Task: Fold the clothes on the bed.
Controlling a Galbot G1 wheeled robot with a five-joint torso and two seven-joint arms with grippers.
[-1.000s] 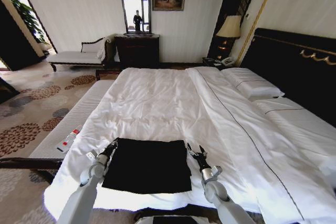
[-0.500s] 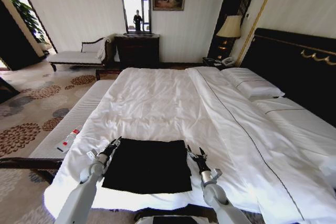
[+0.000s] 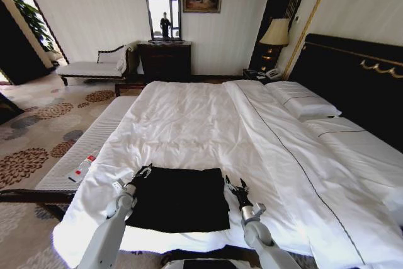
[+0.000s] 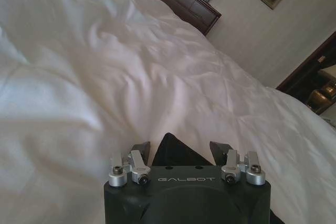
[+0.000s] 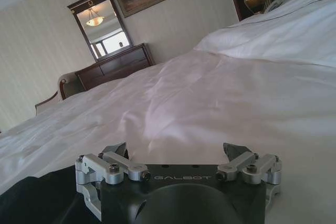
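Observation:
The clothes (image 3: 179, 198), a black T-shirt, lie folded into a flat rectangle near the foot edge of the bed (image 3: 189, 124) on its white duvet. My left gripper (image 3: 143, 172) is at the shirt's far left corner. In the left wrist view it (image 4: 181, 148) stands open, and a point of the black shirt (image 4: 170, 153) lies between its fingers. My right gripper (image 3: 234, 187) hovers at the shirt's far right corner. In the right wrist view it (image 5: 177, 150) is open over white duvet, and the shirt's black fabric (image 5: 31, 198) lies off to one side.
A pale padded bench (image 3: 88, 143) runs along the bed's left side with a small red-and-white item (image 3: 80, 169) on it. Pillows (image 3: 302, 102) and the dark headboard (image 3: 352, 80) lie to the right. A dresser (image 3: 165, 60) stands at the far wall.
My left gripper has shifted right, onto the shirt's far left corner. The right gripper and the shirt have barely moved.

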